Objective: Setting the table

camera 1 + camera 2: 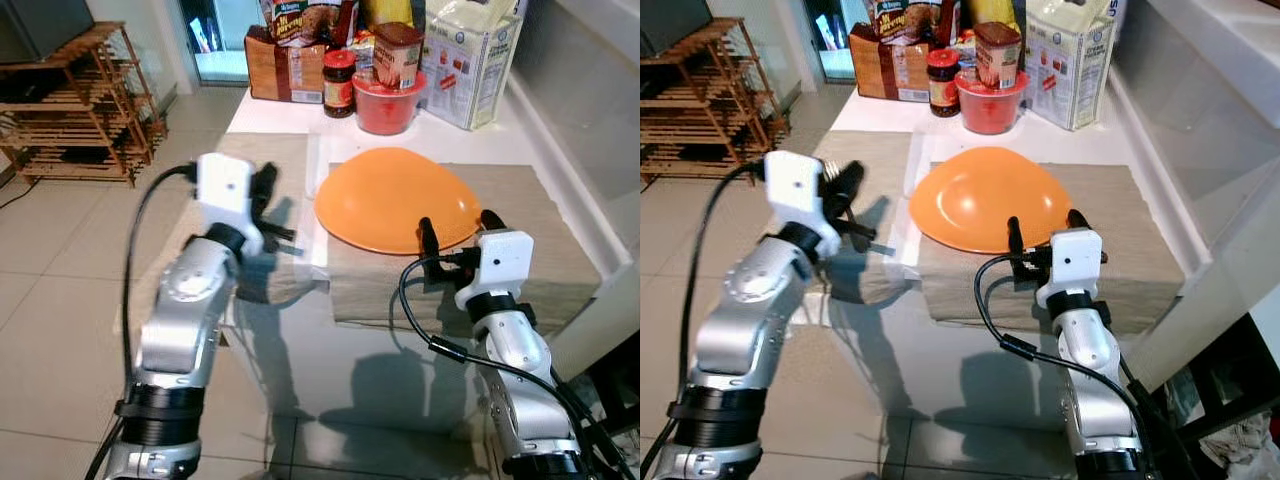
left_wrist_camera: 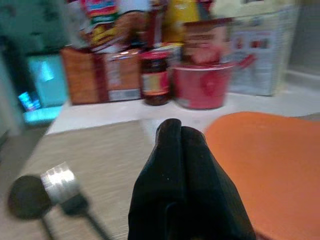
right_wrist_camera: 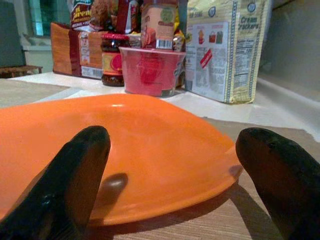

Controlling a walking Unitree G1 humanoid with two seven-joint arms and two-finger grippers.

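Observation:
An orange plate (image 1: pixel 395 200) lies on the right beige placemat (image 1: pixel 560 240) on a white table (image 1: pixel 280 115). My right gripper (image 1: pixel 458 228) is open at the plate's near rim, one black finger on either side of the edge; the right wrist view shows the plate (image 3: pixel 150 145) between the fingertips (image 3: pixel 75 165). Over the left placemat (image 1: pixel 280 150), just left of the plate, hovers my left gripper (image 1: pixel 265 192), shut, with nothing visible between its fingers (image 2: pixel 180 150). A spoon and a fork show against that mat in the left wrist view.
Groceries crowd the table's far end: a brown box (image 1: pixel 285 65), a dark jar (image 1: pixel 339 83), a red bowl (image 1: pixel 385 105) and a cracker bag (image 1: pixel 470 60). A wall ledge (image 1: pixel 590 150) runs along the right. A wooden rack (image 1: pixel 80 100) stands on the tiled floor at left.

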